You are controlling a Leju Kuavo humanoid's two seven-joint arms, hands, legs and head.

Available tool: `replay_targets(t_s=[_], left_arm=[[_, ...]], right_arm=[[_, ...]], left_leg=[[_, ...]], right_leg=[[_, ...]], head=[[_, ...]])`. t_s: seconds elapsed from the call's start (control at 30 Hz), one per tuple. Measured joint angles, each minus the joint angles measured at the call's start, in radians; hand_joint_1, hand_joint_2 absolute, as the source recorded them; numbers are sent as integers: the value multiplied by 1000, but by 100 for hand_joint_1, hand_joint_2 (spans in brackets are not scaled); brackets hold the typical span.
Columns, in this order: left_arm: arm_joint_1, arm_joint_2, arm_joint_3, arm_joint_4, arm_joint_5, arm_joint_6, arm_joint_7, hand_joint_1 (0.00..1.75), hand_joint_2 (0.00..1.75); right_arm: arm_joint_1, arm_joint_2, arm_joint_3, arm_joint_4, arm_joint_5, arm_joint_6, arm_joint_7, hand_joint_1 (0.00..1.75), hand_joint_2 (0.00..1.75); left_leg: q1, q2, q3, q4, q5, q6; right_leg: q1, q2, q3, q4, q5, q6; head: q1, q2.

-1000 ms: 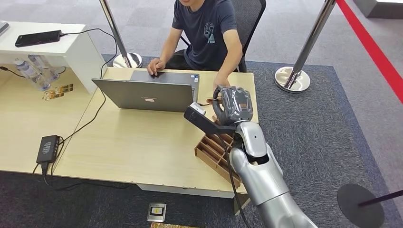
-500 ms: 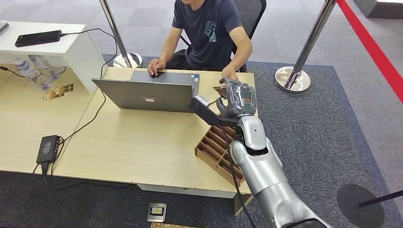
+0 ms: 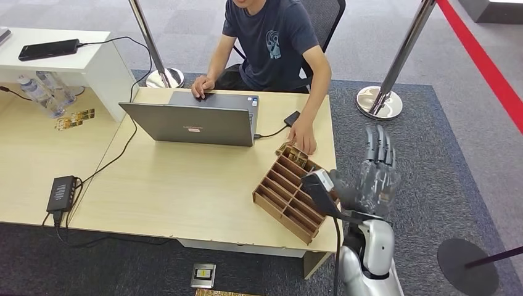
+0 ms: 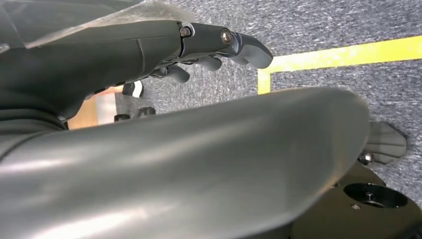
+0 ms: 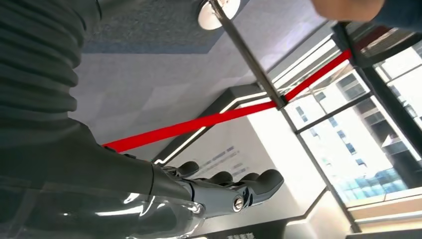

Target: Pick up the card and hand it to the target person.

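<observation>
Change: right hand (image 3: pixel 377 171) drawn back from the person's side of the table (image 3: pixel 185 185) to beside its right edge.
Right hand: released, fingers straight and apart, nothing held.
Left hand (image 4: pixel 199 47): hung low, loose, nothing in it.
Card: not made out; perhaps under the person's hand (image 3: pixel 303 139) at the wooden tray (image 3: pixel 290 197).
Meaning: handover judged done.
Writing: shirt logo (image 3: pixel 272 44) and laptop (image 3: pixel 191 123) lid mark, too small to read.

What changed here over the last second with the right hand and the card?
The right hand pulled back from over the table's far edge to beside the wooden organizer, fingers now straight and holding nothing. The person's hand now rests on the table by the organizer. The laptop stayed put.
</observation>
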Motion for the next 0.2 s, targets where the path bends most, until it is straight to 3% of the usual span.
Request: replay_targets(t_s=[0.2], left_arm=[[1,1,3,0,11,4,8,0,0]], right_arm=[[178,14,-120,-144,-9,-29,6,0,175]], left_leg=[[0,0,0,0,0,0]], right_leg=[[0,0,0,0,0,0]], head=[[0,0]])
